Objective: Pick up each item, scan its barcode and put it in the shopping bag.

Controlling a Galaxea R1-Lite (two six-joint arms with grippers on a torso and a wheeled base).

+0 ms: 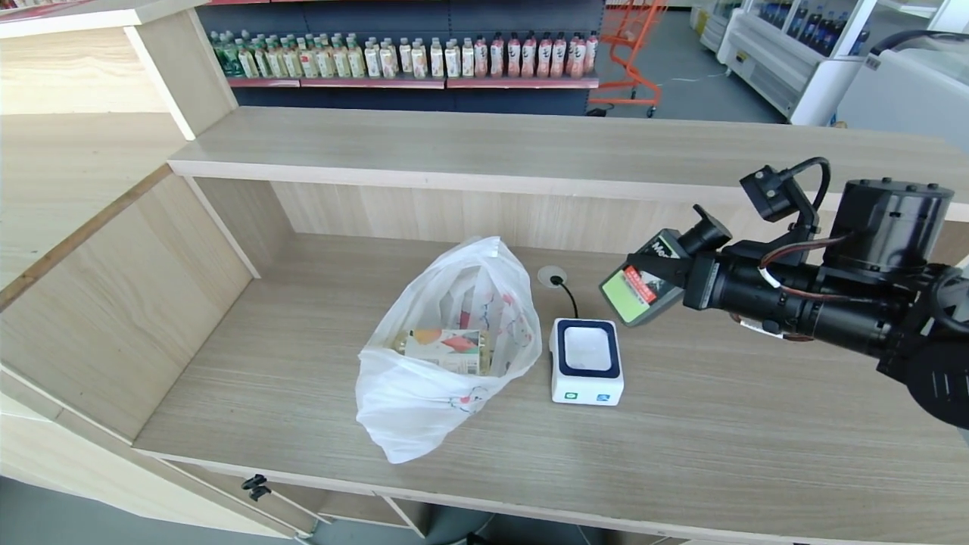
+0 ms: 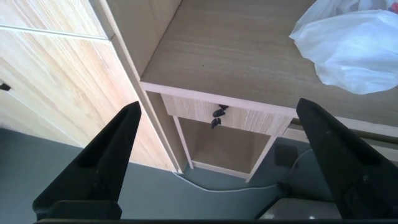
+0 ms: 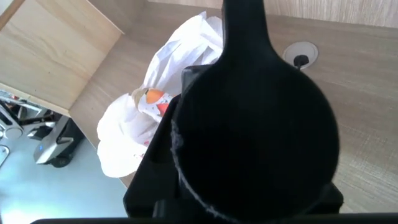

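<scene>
My right gripper (image 1: 676,265) is shut on a green-and-red labelled bottle (image 1: 640,291), held tilted in the air just up and right of the white scanner (image 1: 587,359). The bottle's black pump top blocks much of the right wrist view. A white shopping bag (image 1: 424,393) lies open on the counter left of the scanner, with a labelled bottle (image 1: 447,348) inside it. The bag (image 3: 124,137) also shows past the held bottle. My left gripper (image 2: 214,168) hangs open and empty out past the counter's front edge, with the bag (image 2: 354,50) on the counter beyond it.
The wooden counter (image 1: 719,439) has a raised back ledge (image 1: 530,151) and a side wall (image 1: 129,303) on the left. A cable hole (image 1: 553,276) sits behind the scanner. A black handle (image 2: 217,115) is on the counter's front. Bare counter lies right of the scanner.
</scene>
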